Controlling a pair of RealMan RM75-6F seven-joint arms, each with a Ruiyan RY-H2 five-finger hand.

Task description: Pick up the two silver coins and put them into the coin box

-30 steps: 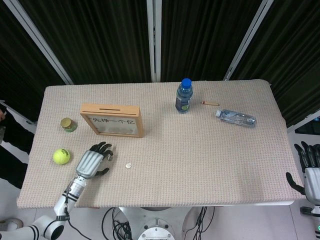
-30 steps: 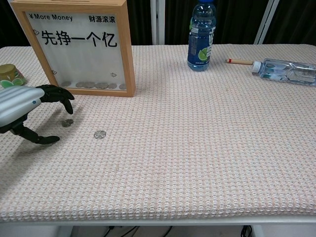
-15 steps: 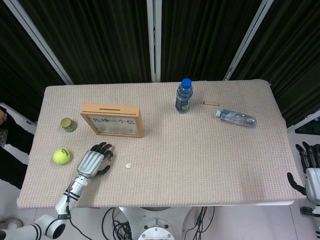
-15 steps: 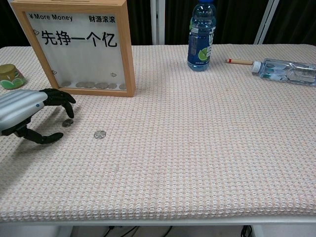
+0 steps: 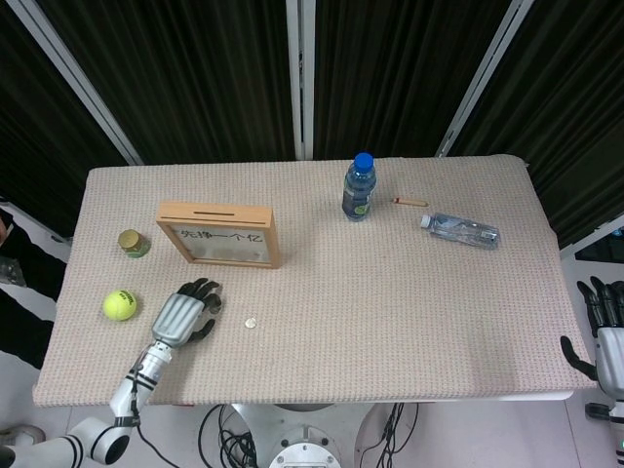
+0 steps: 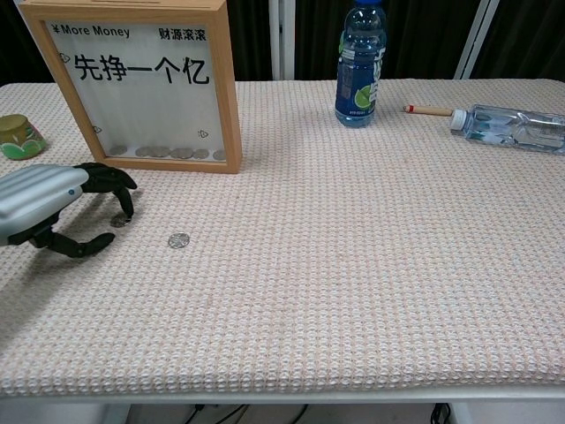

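Fingers (image 6: 119, 196) of the left hand (image 6: 48, 208) curl down over one silver coin (image 6: 120, 221).

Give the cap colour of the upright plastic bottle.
Blue; the upright plastic bottle's cap shows best in the head view.

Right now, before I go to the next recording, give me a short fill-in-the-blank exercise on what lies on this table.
1. The blue-capped bottle stands upright, while the clear plastic bottle lies on its ____.
2. The ____ hand has its fingertips at one silver coin.
3. The other silver coin lies flat on the ____.
4. The wooden-framed coin box has its slot in its ____ edge.

Missing words: side; left; table; top
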